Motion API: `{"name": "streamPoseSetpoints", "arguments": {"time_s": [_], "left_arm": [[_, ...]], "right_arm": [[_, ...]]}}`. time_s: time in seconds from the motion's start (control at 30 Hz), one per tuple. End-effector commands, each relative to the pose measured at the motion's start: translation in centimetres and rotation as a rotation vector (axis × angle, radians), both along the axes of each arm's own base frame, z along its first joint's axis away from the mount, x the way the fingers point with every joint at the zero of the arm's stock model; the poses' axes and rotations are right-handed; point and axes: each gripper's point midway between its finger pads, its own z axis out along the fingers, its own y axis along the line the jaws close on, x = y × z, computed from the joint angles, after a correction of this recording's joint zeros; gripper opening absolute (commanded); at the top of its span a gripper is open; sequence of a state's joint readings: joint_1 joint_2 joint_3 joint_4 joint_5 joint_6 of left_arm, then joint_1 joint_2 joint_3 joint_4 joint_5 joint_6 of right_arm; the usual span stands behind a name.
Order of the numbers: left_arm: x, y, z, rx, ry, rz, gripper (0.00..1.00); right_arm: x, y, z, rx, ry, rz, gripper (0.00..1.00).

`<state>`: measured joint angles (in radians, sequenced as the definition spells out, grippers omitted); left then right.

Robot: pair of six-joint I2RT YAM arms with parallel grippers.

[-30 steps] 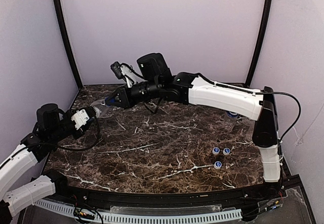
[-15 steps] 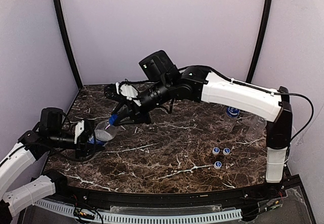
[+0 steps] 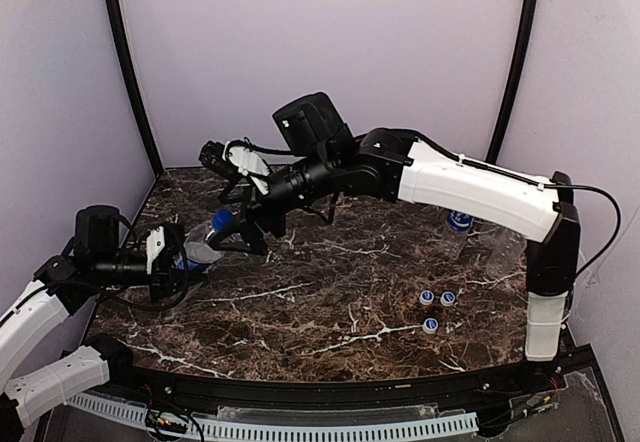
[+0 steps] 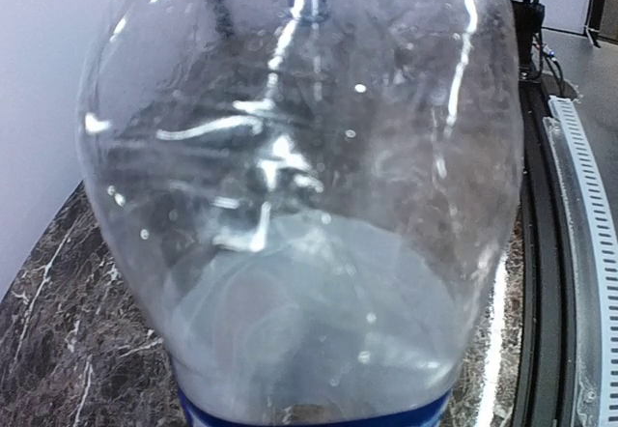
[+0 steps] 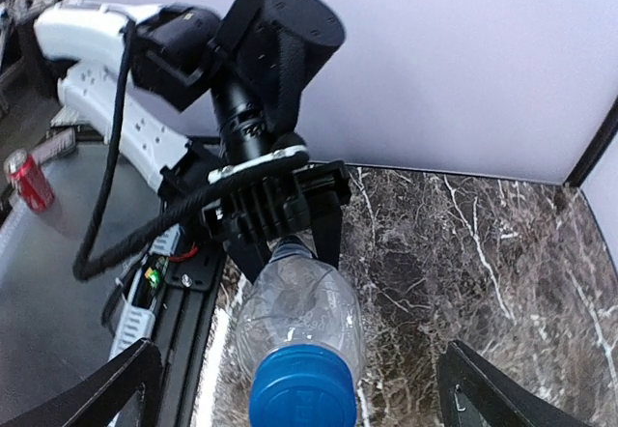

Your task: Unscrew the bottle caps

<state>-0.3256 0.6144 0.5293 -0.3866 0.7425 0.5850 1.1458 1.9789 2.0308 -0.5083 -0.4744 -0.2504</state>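
Observation:
A small clear bottle (image 5: pixel 299 306) with a dark blue label (image 4: pixel 309 415) is held off the table, tilted, with its blue cap (image 5: pixel 302 388) on the neck. My left gripper (image 5: pixel 285 216) is shut on the bottle's lower body, black fingers (image 5: pixel 326 216) on either side. In the top view the left gripper (image 3: pixel 178 259) holds the bottle (image 3: pixel 198 250) at the left of the table. My right gripper (image 3: pixel 231 226) stands wide open around the cap (image 3: pixel 222 220), not touching it. Its fingertips (image 5: pixel 497 393) flank the cap far apart. The bottle fills the left wrist view and hides the left fingers there.
Three loose blue-and-white caps (image 3: pixel 436 307) lie at the front right of the marble table (image 3: pixel 330 302). Other bottles (image 3: pixel 462 227) stand near the right edge by the right arm's base. A red can (image 5: pixel 29 181) sits beyond the table's front edge.
The right gripper, shut on the cap before, has sprung wide open around it. The left gripper has brought the bottle forward and squeezed it a little tighter.

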Motion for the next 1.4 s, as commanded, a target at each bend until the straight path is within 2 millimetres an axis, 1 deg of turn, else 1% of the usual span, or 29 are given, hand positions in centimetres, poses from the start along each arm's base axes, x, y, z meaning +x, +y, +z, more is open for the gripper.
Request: {"name": "streamPoseSetpoints", "arguments": {"time_s": [0.0, 0.1, 0.17, 0.23, 0.33, 0.37, 0.4, 0.5, 0.53, 0.7, 0.87, 0.93, 1.03, 1.2, 1.3, 1.33, 1.37], "left_arm": [[2.8, 1.2, 0.5, 0.042, -0.104, 0.135, 0.22], [3.7, 1.7, 0.6, 0.052, -0.132, 0.185, 0.22], [3.9, 1.9, 0.6, 0.06, -0.138, 0.202, 0.22], [4.1, 2.1, 0.6, 0.067, -0.142, 0.211, 0.22], [4.2, 2.2, 0.4, 0.072, -0.144, 0.217, 0.23], [4.2, 2.2, 0.4, 0.072, -0.143, 0.217, 0.23], [4.1, 2.1, 0.4, 0.071, -0.141, 0.216, 0.23], [4.1, 2.1, 0.2, 0.072, -0.138, 0.213, 0.23], [4.1, 2.1, 0.2, 0.072, -0.138, 0.213, 0.23], [4.2, 2.2, 0.1, 0.076, -0.139, 0.218, 0.23], [4.2, 2.2, 0.1, 0.08, -0.144, 0.216, 0.23], [4.2, 2.2, 0.0, 0.079, -0.144, 0.215, 0.23], [4.1, 2.2, 0.1, 0.076, -0.143, 0.214, 0.23], [4.2, 2.2, 0.1, 0.077, -0.145, 0.215, 0.23], [4.2, 2.2, 0.1, 0.076, -0.144, 0.215, 0.23], [4.1, 2.1, 0.1, 0.076, -0.144, 0.213, 0.24], [4.1, 2.1, 0.1, 0.075, -0.142, 0.211, 0.23]], "right_arm": [[2.6, -0.3, 5.0, 0.115, 0.272, -0.216, 0.95], [4.0, -0.5, 3.4, 0.074, 0.326, -0.326, 0.81], [4.8, -0.6, 2.5, 0.049, 0.346, -0.388, 0.74], [5.2, -0.6, 2.2, 0.045, 0.358, -0.413, 0.68], [4.9, -0.3, 2.7, 0.056, 0.366, -0.397, 0.57], [4.8, -0.1, 2.7, 0.056, 0.368, -0.39, 0.55], [4.8, 0.0, 2.7, 0.055, 0.368, -0.384, 0.54], [4.7, 0.4, 2.5, 0.052, 0.362, -0.378, 0.61], [4.8, 0.6, 2.3, 0.048, 0.364, -0.376, 0.61], [4.8, 0.9, 1.8, 0.028, 0.368, -0.371, 0.59], [4.6, 1.0, 1.5, 0.017, 0.374, -0.363, 0.59], [4.6, 1.0, 1.1, 0.004, 0.379, -0.362, 0.6], [4.6, 1.1, 0.6, -0.009, 0.383, -0.362, 0.57], [4.5, 1.1, 0.5, -0.013, 0.376, -0.357, 0.39], [4.4, 1.1, 0.7, -0.012, 0.373, -0.341, 0.25], [4.3, 1.0, 0.7, -0.013, 0.368, -0.326, 0.19], [3.8, 1.0, 1.0, -0.008, 0.356, -0.294, 0.09]]}}
